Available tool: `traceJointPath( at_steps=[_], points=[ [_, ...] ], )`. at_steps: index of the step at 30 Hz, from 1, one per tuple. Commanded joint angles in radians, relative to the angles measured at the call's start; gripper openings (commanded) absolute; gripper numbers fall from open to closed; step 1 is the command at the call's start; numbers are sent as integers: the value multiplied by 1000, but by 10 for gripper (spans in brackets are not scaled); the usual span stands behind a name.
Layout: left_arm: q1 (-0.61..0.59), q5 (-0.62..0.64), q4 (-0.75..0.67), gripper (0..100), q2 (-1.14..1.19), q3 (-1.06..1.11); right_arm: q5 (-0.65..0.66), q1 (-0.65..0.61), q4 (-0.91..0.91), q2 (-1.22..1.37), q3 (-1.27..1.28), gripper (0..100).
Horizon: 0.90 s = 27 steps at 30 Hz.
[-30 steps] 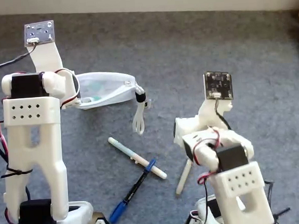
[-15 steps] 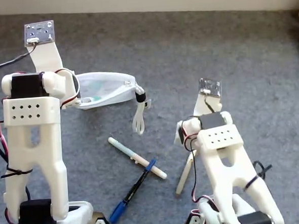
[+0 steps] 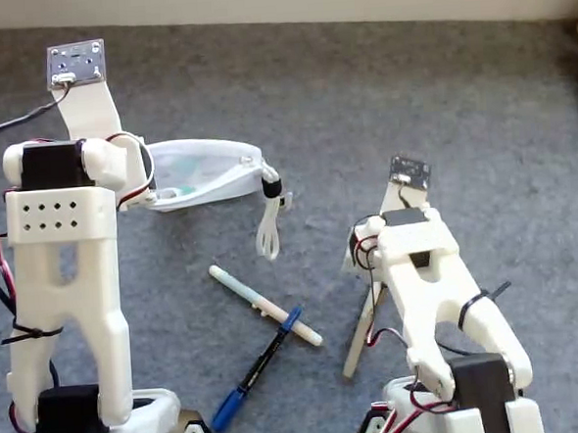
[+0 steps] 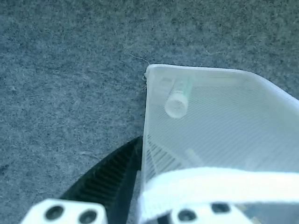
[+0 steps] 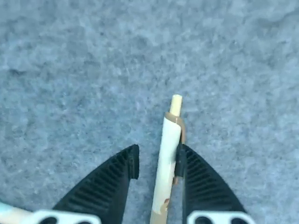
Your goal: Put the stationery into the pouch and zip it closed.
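Pen pickup seems under way: the right gripper (image 5: pixel 157 153), jaws apart, straddles a cream pen (image 5: pixel 167 137); the left gripper (image 4: pixel 144 156) clamps the pouch (image 4: pixel 219 121). Next, it likely needs closing squarely.

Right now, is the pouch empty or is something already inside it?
Not empty: through the mesh of the pouch, a white-capped item with green on its body lies inside, near one corner.

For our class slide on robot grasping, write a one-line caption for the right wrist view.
The right gripper, jaws open, straddles a cream pen lying on grey carpet.
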Motion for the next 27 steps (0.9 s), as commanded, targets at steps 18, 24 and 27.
traceJointPath(
  at_steps=[18,24,27],
  points=[
    [-10,-12,-15,6,10,25,-3,58,-18,51,-24,99],
    [-10,-12,-15,6,10,25,52,82,-18,44,-31,5],
    [-10,-12,-15,6,10,25,58,81,-18,42,-31,5]
  ],
)
